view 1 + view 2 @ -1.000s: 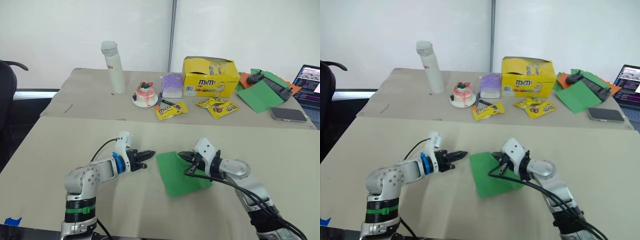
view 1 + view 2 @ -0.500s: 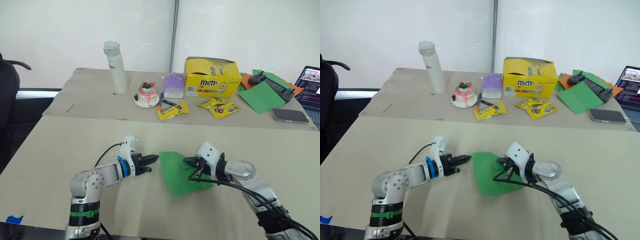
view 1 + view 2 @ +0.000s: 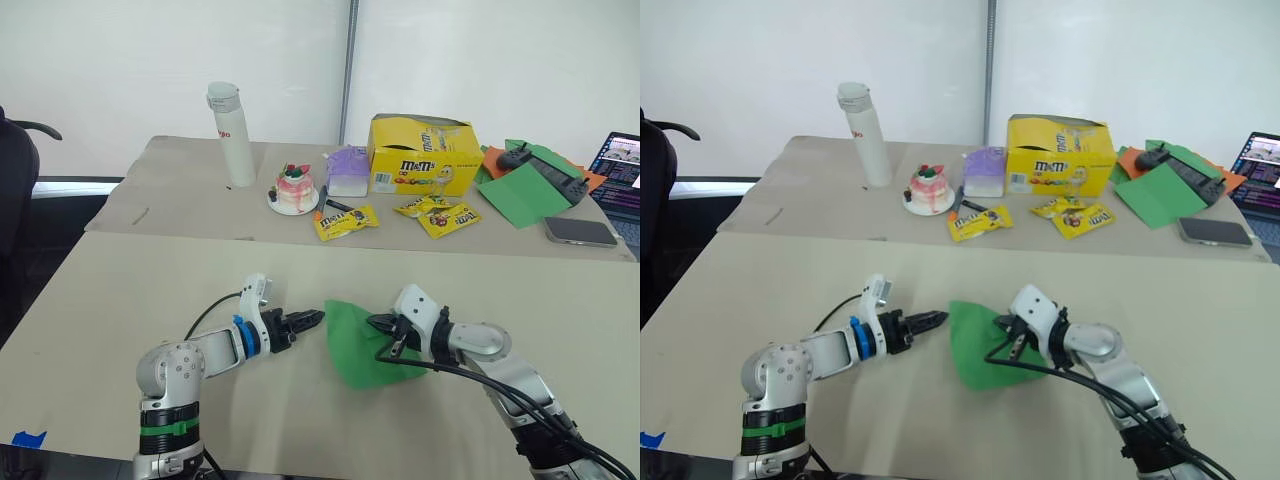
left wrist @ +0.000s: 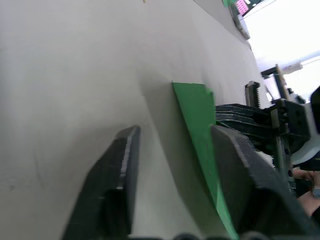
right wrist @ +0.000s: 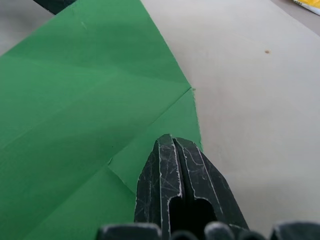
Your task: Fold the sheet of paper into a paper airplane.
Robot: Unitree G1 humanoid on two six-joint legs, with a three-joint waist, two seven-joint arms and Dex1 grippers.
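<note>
The sheet of paper, bright green with crease lines, lies partly raised on the near table between my two grippers. My left gripper sits low on the table at the sheet's left corner. In the left wrist view its fingers stand apart, and the paper's edge runs into the gap beside one of them. My right gripper is shut, its tip resting on top of the paper near the right edge, beside a diagonal crease.
On the far table stand a white bottle, a small cake, a purple box, a yellow candy box and candy packets. At far right lie another green sheet on orange paper, a phone and a laptop.
My left gripper has slid right to the sheet's left corner and its fingers have parted. The sheet's left edge has shifted slightly. The right gripper stays on the paper.
</note>
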